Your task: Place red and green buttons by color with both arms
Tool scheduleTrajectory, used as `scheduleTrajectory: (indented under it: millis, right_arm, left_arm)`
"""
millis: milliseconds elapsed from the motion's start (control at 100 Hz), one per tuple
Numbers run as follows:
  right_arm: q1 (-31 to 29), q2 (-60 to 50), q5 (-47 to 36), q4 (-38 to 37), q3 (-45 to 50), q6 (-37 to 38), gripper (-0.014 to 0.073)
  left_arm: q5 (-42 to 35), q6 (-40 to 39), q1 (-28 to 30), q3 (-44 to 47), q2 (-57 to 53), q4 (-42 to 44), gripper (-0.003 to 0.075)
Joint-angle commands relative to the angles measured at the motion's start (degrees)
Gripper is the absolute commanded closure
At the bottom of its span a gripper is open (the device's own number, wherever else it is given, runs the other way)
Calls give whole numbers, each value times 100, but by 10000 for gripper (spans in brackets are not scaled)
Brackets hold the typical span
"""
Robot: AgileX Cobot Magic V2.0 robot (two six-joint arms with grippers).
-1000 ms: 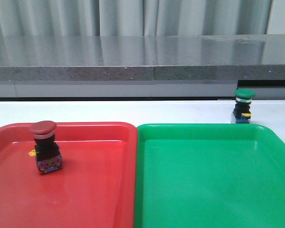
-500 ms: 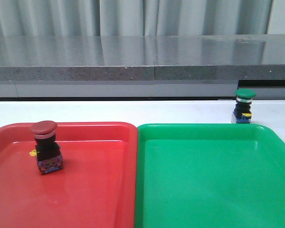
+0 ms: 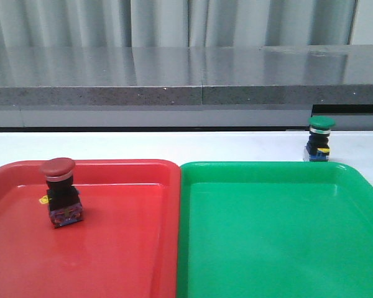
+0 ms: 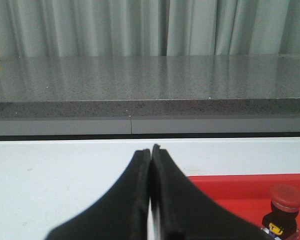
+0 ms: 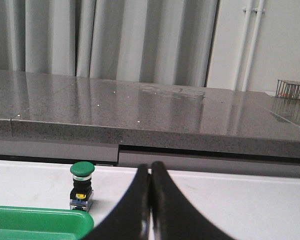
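Observation:
The red button [image 3: 60, 191] stands upright inside the red tray [image 3: 130, 248], near its far left; it also shows in the left wrist view [image 4: 284, 208]. The green button [image 3: 318, 139] stands upright on the white table just behind the green tray [image 3: 280, 242], at the far right; it also shows in the right wrist view [image 5: 82, 185]. My left gripper [image 4: 151, 150] is shut and empty, over the white table beside the red tray's edge. My right gripper [image 5: 150, 166] is shut and empty, to the side of the green button. Neither arm shows in the front view.
The two trays sit side by side, touching at the middle of the table's front. A long grey stone-like counter [image 3: 186, 77] runs across behind the table, with curtains beyond. A wire basket [image 5: 292, 90] stands on that counter.

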Motion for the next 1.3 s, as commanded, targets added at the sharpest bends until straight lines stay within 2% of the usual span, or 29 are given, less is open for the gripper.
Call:
scheduleTrajectory:
  millis: [0, 130, 300, 460, 670, 880, 1100, 1200, 1290]
  right_arm:
    - [-38, -101, -440, 12, -146, -22, 657]
    - [-38, 13, -141, 12, -506, -22, 657]
    - [-38, 629, 586, 12, -1479, -22, 657]
    - [-38, 1608, 1163, 6, -2570, -22, 657]
    - [-38, 3147, 1149, 6, -3618, -22, 657]
    - [-38, 4546, 1360, 152, -4277, -22, 657]
    - [140, 5817, 2466, 499, -5139, -22, 653]
    - [398, 6399, 2989, 499, -5564, -22, 587]
    - [644, 6861, 3312, 499, -5901, -22, 444]
  left_arm:
    - [-505, 9, 7, 71, -192, -58, 741]
    - [-505, 9, 7, 71, -192, -58, 741]
    - [-505, 9, 7, 71, -192, -58, 741]
    - [-505, 9, 7, 71, -192, -58, 741]
    - [-505, 9, 7, 71, -192, -58, 741]
    - [-505, 9, 7, 71, -192, -58, 741]
    - [-505, 9, 7, 71, -192, -58, 741]
    - [-505, 9, 7, 71, -192, -58, 741]
    - [-505, 9, 7, 71, -192, -58, 741]
